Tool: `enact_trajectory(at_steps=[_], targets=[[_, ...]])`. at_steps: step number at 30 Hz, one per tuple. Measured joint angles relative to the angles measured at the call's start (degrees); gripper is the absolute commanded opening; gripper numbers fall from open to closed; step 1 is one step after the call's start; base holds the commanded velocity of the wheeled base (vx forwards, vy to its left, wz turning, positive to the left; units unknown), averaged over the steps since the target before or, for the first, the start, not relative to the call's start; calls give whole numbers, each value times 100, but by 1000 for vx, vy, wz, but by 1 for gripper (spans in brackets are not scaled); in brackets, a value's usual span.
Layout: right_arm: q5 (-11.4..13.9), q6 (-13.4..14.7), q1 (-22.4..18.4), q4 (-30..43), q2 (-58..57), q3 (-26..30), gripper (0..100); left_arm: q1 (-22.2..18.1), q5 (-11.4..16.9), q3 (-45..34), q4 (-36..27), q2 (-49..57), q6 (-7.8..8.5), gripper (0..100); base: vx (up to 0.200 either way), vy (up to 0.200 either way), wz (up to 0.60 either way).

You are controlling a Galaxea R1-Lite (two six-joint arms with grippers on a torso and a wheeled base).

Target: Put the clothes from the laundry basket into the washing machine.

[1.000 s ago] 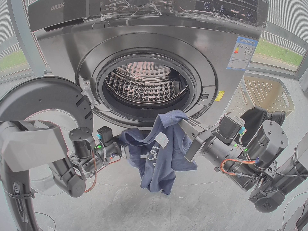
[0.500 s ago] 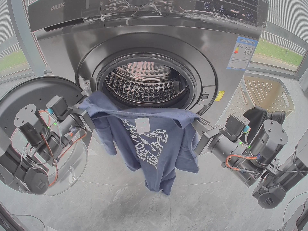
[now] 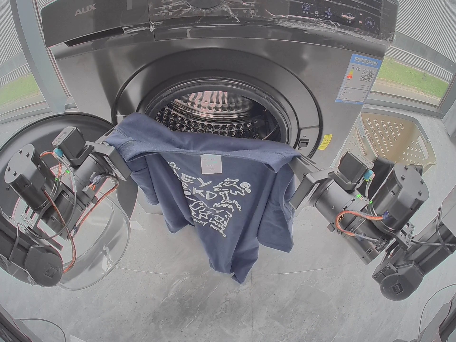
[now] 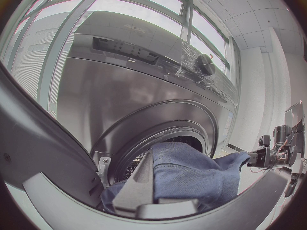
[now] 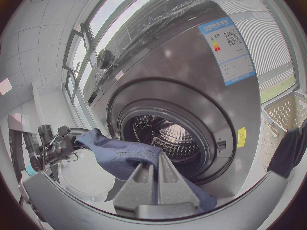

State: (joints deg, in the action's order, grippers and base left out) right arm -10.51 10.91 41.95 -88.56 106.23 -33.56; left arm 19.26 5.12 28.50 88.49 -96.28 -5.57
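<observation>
Your left gripper (image 3: 114, 154) and right gripper (image 3: 298, 166) each clamp a shoulder of the navy T-shirt (image 3: 223, 200), spread wide (to feed in cleanly, I'd judge) just near of the drum (image 3: 213, 115)

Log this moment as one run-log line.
left gripper: shut on T-shirt | right gripper: shut on T-shirt | T-shirt: stretched before washing machine opening | laundry basket: dark garment draped

Head camera: high, close, looks down at washing machine (image 3: 228, 58) front. Left wrist camera: low by its door (image 3: 47, 136), looks up. Right wrist camera: low by laundry basket (image 3: 399, 141), looks up. All share drum opening (image 3: 209, 115), blue shirt (image 3: 223, 191).
</observation>
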Motion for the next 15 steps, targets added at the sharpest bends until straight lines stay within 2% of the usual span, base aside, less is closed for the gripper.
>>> enact_trajectory(at_steps=[15], targets=[[-76,-7,-13,-1,-204,-194,0,152,5,-116,0,37,32,0,0,0,0]])
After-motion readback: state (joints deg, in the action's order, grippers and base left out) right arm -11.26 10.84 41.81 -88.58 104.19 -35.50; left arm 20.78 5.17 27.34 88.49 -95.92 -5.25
